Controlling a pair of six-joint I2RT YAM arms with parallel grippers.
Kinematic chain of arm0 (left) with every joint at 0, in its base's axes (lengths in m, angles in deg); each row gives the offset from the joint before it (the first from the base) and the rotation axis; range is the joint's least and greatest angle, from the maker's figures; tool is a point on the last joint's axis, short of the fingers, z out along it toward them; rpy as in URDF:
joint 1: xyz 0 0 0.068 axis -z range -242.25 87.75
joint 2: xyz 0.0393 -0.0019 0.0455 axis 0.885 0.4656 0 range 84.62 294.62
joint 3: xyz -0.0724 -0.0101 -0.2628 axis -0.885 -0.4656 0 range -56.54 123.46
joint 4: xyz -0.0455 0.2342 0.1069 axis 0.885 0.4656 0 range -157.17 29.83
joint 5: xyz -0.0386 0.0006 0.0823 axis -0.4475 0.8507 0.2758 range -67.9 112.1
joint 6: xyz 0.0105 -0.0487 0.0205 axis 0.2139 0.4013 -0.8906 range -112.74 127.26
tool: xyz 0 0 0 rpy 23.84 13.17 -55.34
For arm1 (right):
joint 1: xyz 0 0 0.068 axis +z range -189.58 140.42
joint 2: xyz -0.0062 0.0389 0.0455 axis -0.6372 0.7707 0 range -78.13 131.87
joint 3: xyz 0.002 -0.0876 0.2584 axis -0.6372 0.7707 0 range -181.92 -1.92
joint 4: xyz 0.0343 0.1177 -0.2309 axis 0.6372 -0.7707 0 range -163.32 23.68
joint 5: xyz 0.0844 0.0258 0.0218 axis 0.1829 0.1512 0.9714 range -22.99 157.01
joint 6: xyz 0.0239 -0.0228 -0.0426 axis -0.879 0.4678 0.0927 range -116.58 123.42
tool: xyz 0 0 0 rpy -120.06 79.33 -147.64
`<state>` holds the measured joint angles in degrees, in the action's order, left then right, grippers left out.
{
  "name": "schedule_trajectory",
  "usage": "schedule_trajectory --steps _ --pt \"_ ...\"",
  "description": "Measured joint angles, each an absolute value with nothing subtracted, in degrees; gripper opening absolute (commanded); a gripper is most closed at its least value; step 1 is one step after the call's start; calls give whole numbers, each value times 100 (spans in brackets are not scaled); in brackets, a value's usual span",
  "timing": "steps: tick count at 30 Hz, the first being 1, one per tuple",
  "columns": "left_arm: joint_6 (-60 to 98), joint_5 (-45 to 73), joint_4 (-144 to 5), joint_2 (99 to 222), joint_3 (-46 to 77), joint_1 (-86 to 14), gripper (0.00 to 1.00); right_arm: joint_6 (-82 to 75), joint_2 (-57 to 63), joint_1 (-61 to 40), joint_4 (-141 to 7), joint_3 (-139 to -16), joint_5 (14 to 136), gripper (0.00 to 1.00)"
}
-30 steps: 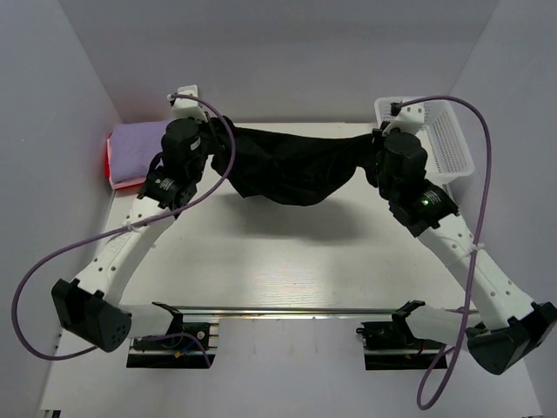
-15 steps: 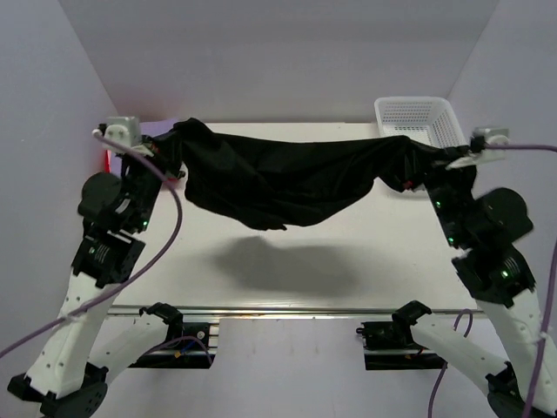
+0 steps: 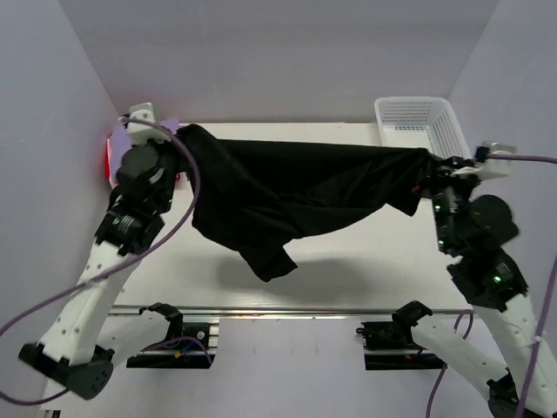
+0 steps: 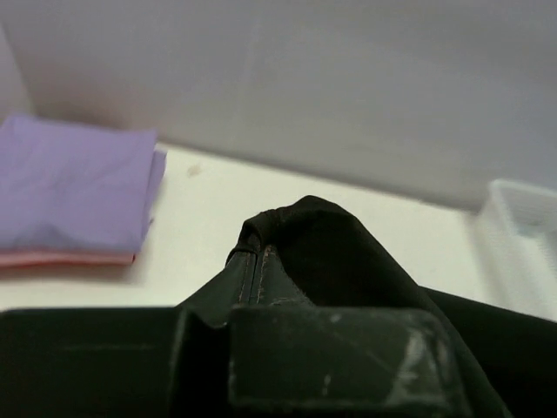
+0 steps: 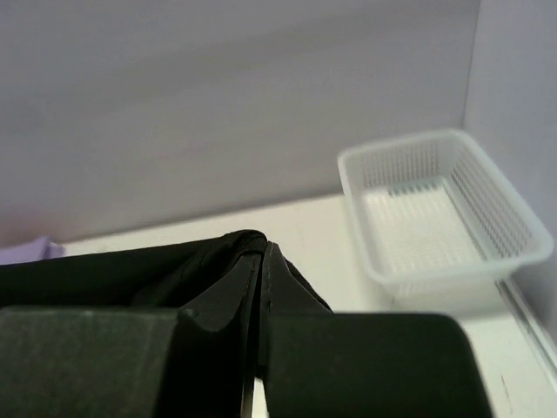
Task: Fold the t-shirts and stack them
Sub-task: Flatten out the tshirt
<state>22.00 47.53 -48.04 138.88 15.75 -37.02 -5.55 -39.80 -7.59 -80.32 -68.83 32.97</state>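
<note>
The black t-shirt (image 3: 296, 187) hangs stretched in the air between both arms, well above the table, with a loose part drooping at lower left. My left gripper (image 3: 184, 135) is shut on its left end, and the hem (image 4: 261, 261) pokes up between the jaws. My right gripper (image 3: 428, 165) is shut on the right end, the cloth edge (image 5: 261, 252) pinched between the jaws. A folded lavender t-shirt (image 4: 70, 187) lies on a red-pink one (image 4: 61, 259) at the back left of the table (image 3: 348, 270).
A white mesh basket (image 3: 422, 122) stands at the back right corner, seen also in the right wrist view as the basket (image 5: 435, 213). White walls close in on the left, back and right. A metal rail (image 3: 287, 310) runs along the near edge.
Both arms have swung out and up, pulling the black t-shirt from a sagging bundle into a taut span. The left gripper has come back inward and one lower corner now hangs down.
</note>
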Motion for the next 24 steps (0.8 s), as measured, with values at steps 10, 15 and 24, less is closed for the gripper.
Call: schedule_trajectory --steps 10,15,24 --pt "2736 5474 -4788 16307 1179 -3940 0 -1154 -1058 -880 -8005 -5541 2884 0" --pt "2871 5439 -4815 17536 1321 -4464 0 -1318 396 -1343 -8091 -5826 3010 0" --pt "2734 4718 -5418 18799 1866 -5146 0 -1307 1902 -1977 -8132 -7690 3605 0"
